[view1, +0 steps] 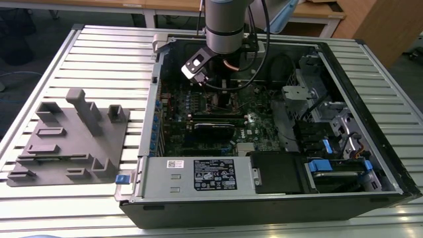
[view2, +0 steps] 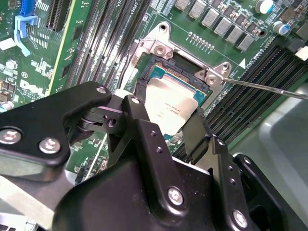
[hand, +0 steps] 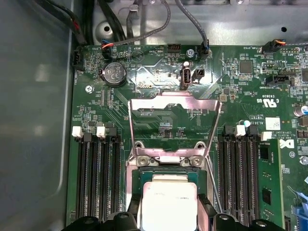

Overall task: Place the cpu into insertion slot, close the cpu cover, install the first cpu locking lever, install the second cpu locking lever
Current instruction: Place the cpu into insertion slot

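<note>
- One open computer case (view1: 264, 213) lies on the slatted table (view1: 99, 54), with a grey fixture (view1: 73, 139) at the exterior view's left; the arm reaches into the case's far half.
- Across the case floor lies the green motherboard (hand: 144, 77).
- Over it hangs the gripper (view2: 168, 120), its black fingers against two opposite edges of the cpu (hand: 169, 204), seemingly pinching it.
- On the socket's right side in the exterior view the cpu cover (hand: 175, 96) is swung open, not yet closed.
- That chip lies level within the insertion slot (view2: 162, 71) (seated or just above, I cannot tell), so placing looks nearly done.
- Beside the socket a thin locking lever (view2: 269, 89) sticks out unlatched; both lever steps are left.
</note>
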Tool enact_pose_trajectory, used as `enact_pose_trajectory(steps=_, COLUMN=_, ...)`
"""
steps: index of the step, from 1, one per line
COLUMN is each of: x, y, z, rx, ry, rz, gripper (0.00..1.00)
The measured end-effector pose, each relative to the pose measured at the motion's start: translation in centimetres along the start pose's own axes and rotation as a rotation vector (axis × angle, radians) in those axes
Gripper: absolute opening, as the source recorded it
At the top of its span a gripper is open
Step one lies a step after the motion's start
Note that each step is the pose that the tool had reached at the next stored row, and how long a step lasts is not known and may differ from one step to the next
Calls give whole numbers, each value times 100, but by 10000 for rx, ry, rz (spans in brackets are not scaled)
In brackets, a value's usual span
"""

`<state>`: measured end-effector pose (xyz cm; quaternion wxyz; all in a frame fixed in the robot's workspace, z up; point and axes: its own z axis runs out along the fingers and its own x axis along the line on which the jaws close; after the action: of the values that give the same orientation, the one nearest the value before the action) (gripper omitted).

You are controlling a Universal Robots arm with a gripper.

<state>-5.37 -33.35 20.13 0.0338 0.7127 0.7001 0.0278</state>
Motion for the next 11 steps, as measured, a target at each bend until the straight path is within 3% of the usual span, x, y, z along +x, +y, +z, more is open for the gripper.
enact_pose_trajectory(steps=11, x=1, y=-2, z=27, rx=0, ry=-6, rz=82, gripper=54)
